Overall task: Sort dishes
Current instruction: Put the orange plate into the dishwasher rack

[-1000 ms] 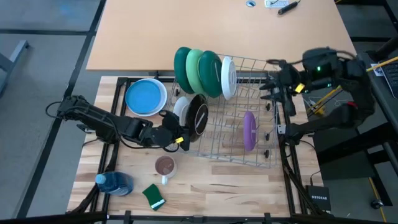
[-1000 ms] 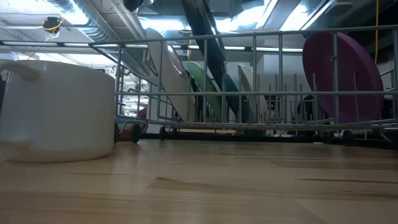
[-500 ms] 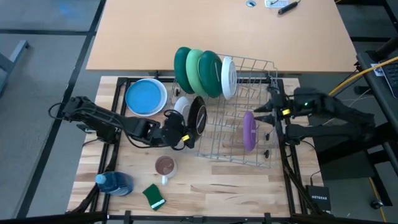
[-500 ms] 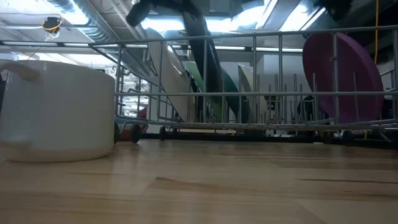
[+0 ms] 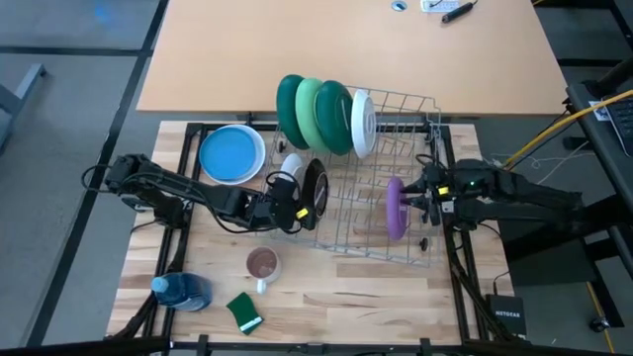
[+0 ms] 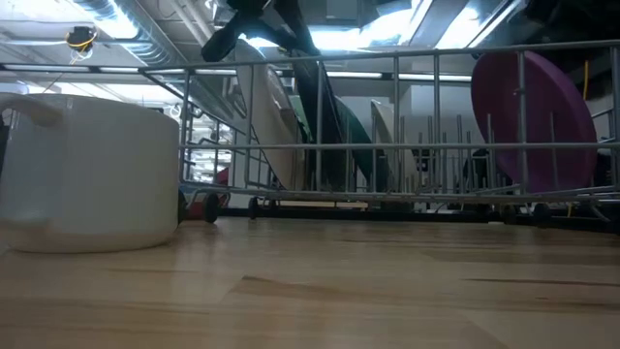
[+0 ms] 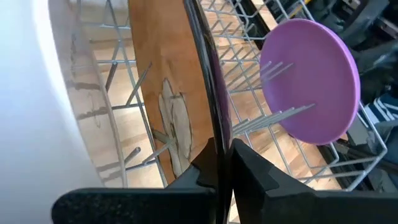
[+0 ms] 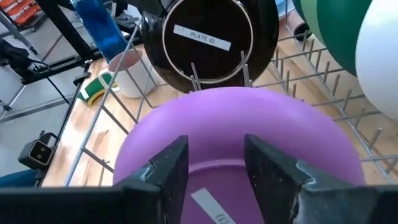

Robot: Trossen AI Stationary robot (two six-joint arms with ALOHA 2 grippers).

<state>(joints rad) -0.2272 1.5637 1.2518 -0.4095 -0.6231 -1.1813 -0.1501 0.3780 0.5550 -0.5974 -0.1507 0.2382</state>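
1. Your left gripper (image 7: pixel 221 171) pinches the black plate's (image 5: pixel 316 188) rim, standing it on edge in the wire rack (image 5: pixel 415 104), beside the white plate (image 5: pixel 289 168).
2. Your right gripper (image 8: pixel 214 158), fingers spread, is at the face of the upright purple plate (image 8: pixel 236 134), ready to clamp.
3. Green plates (image 5: pixel 312 111) already stand slotted.

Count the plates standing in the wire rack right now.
6: two dark green plates, light green plate and white plate along the rack's far edge, black plate at its left end, purple plate mid-rack. More may hide behind.
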